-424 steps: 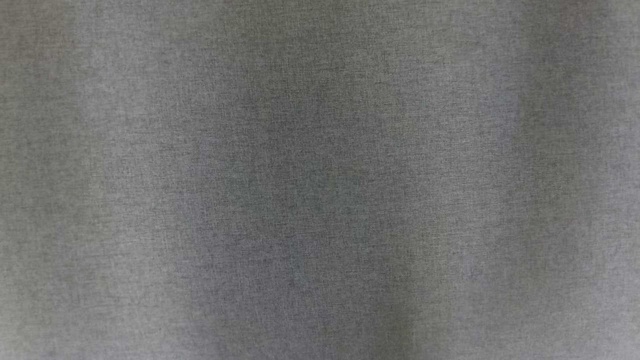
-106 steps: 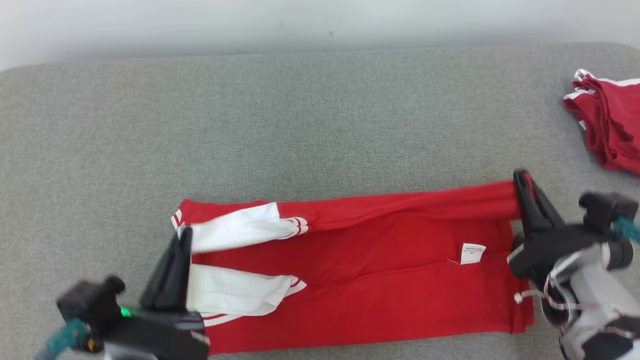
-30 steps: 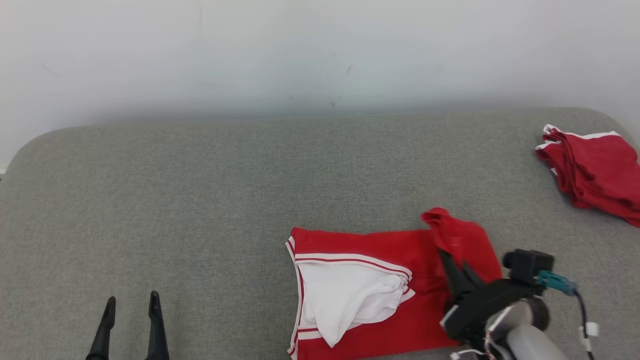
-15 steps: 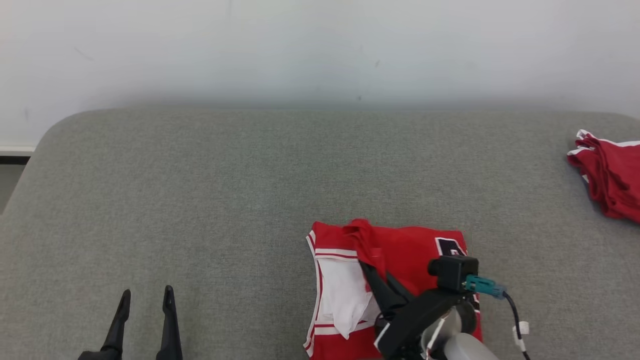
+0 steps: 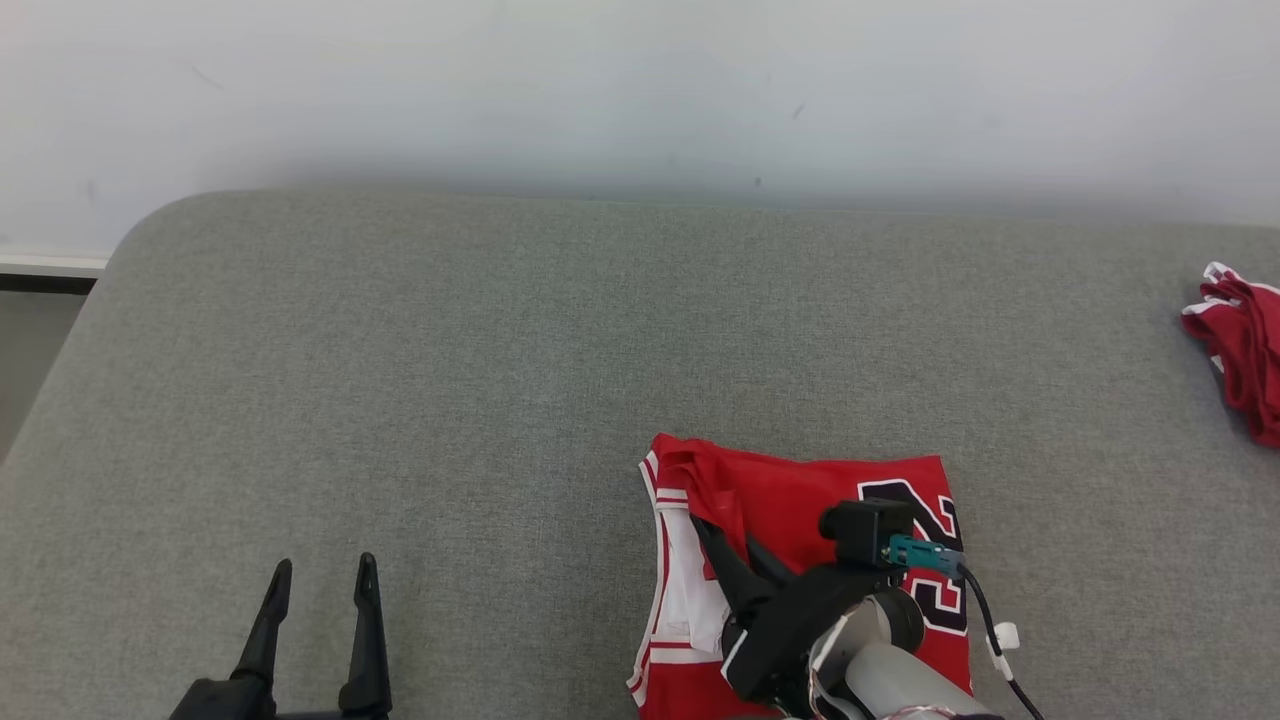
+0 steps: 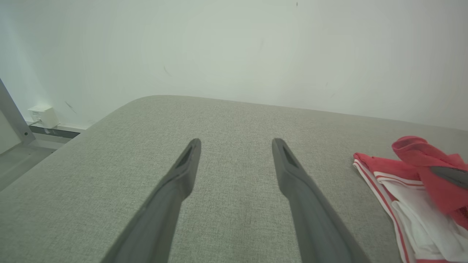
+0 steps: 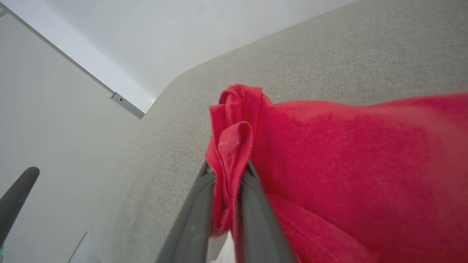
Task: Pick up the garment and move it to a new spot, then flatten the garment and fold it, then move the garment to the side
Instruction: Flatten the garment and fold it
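Observation:
The garment is a red jersey with white trim and a black number, lying folded on the grey padded surface near its front edge, right of centre. My right gripper is shut on a bunched red edge of it, held just above the jersey's left end. The right wrist view shows that red bunch pinched between my two fingers. My left gripper hovers open and empty over bare surface at the lower left, well apart from the jersey. Its fingers are spread wide.
A second red garment lies crumpled at the far right edge. A white wall runs behind the surface. The surface's rounded left corner drops off to the floor, where a small white box sits by the wall.
My right gripper has carried the red edge leftwards across the jersey and still holds it, and more of the black number now shows. The head camera has shifted. The left gripper stays open.

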Motion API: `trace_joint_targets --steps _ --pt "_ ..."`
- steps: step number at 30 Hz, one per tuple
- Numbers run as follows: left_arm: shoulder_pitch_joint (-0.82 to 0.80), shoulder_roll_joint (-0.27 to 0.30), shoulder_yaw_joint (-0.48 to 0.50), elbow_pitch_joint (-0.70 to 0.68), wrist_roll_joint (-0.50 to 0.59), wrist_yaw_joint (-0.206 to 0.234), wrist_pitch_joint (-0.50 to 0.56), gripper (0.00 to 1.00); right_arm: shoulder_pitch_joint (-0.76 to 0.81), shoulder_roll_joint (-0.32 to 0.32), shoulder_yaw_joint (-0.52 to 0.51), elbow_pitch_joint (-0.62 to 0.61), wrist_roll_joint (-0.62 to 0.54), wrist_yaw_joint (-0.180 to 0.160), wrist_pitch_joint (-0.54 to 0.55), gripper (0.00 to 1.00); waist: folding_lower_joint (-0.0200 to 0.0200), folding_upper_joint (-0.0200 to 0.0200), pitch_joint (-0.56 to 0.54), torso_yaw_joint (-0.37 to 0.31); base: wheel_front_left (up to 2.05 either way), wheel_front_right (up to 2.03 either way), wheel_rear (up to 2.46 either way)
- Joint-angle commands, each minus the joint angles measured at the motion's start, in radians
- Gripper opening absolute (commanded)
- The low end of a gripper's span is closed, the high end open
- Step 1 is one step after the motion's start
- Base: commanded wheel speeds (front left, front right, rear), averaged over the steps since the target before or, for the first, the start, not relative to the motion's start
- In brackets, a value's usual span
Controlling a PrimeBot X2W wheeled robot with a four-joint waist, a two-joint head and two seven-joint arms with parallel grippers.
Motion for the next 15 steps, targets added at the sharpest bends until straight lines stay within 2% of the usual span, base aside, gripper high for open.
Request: trace_joint_targets --steps 1,5,8,11,15 --pt "-0.01 -0.001 0.001 0.003 -0.003 0.002 -0.003 1.0 -0.013 0.0 0.005 0.002 0.012 -0.003 -0.005 1.0 0.0 0.0 0.001 0.0 0.0 0.0 0.0" --pt "-0.008 -0.001 0.005 0.003 -0.002 0.002 -0.003 1.0 -0.061 0.0 0.059 0.02 0.036 -0.003 -0.041 1.0 0.0 0.0 0.002 -0.013 0.0 0.0 0.0" --pt "-0.005 -0.001 0.011 0.002 0.003 0.002 -0.003 1.0 -0.098 -0.002 0.05 0.042 0.015 -0.003 -0.062 1.0 0.0 0.0 0.001 -0.03 0.0 0.0 0.0" --pt "-0.002 0.0 0.02 -0.002 0.0 0.001 -0.003 1.0 -0.132 -0.002 0.004 0.046 -0.044 -0.003 -0.074 1.0 0.0 0.0 -0.002 -0.05 0.0 0.0 0.0" --pt "-0.004 -0.001 0.035 -0.007 0.005 -0.001 -0.003 1.0 -0.113 -0.053 -0.13 -0.05 -0.171 -0.003 -0.074 1.0 0.0 0.0 -0.006 -0.076 0.0 0.0 0.0"
